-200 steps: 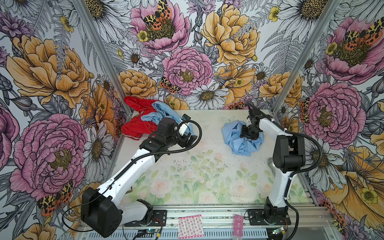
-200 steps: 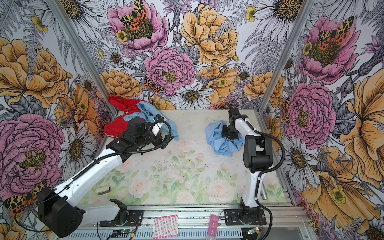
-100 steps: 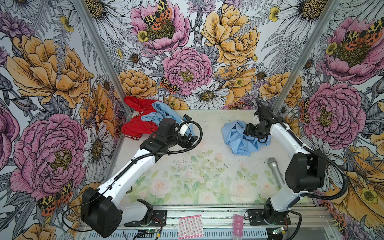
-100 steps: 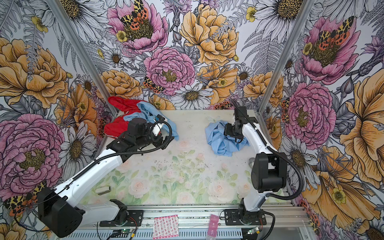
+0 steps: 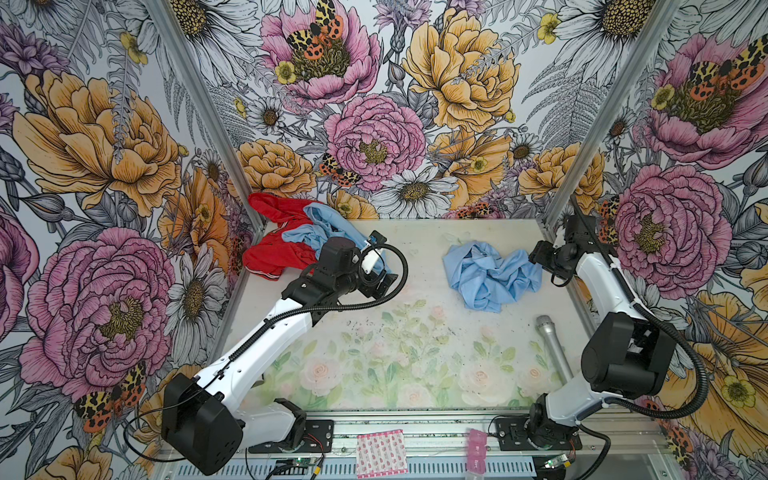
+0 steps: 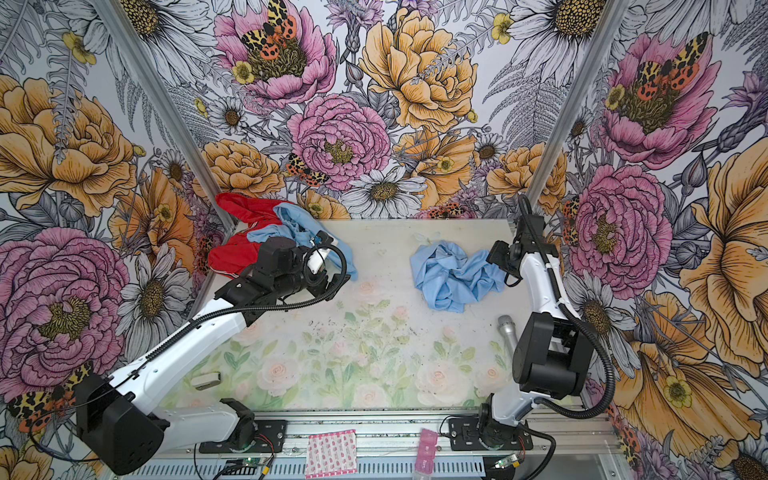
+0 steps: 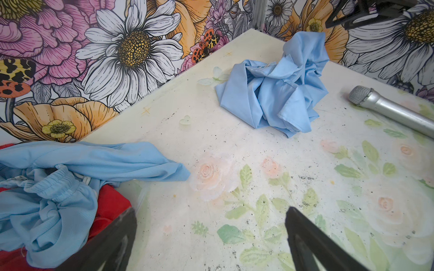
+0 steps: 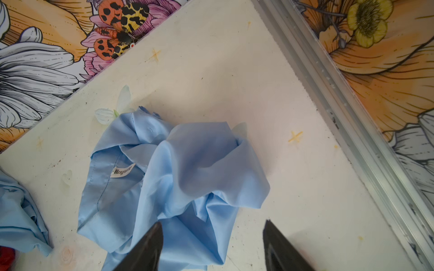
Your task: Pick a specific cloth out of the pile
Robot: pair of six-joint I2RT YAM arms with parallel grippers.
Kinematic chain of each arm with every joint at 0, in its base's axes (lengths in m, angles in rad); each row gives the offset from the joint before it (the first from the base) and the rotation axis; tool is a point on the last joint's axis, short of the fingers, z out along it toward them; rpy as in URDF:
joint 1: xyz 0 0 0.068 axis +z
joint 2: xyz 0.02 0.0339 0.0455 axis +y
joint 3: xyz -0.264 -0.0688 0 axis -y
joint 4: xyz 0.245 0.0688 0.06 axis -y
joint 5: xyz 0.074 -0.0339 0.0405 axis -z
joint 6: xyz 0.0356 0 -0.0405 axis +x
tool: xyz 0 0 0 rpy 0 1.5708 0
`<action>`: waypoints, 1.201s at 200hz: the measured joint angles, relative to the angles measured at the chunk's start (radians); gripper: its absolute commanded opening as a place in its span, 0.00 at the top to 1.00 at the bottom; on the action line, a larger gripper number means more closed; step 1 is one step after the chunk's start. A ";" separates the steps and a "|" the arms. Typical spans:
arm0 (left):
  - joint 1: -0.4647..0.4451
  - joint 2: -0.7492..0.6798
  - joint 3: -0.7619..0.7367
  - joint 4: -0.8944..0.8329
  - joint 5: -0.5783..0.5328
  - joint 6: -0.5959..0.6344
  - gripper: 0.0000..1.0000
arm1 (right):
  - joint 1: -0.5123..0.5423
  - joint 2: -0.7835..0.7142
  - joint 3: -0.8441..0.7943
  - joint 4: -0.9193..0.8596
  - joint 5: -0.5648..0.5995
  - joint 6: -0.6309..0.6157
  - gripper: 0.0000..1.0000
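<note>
A silver microphone lies on the rose-printed worktop, near its right edge. A pink patterned square and a small pink packet sit on the front rail. Floral walls surround everything.

The enclosure had three walls papered down to table level with oversized flowers in pink, orange-yellow and black-and-white line, with ferns and orange-spotted moths among them; two bare aluminium posts ran up the back corners. The tabletop was off-white, printed with faded pale-pink roses and green leaves toward the front and small yellow stars toward the back, and it was peppered with black specks and scuffs near the middle. A metal rail closed the front edge, and the light was bright and even, casting only soft shadows.
</note>
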 measured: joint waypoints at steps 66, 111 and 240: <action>0.000 0.000 0.000 0.000 -0.001 0.000 0.01 | -0.015 0.164 0.000 0.077 -0.087 0.009 0.66; 0.000 0.000 0.000 0.000 -0.001 0.000 0.01 | -0.015 0.175 0.000 0.098 -0.140 0.011 1.00; 0.001 0.000 0.000 0.000 -0.006 0.003 0.01 | 0.473 0.046 0.019 0.101 -0.068 0.007 1.00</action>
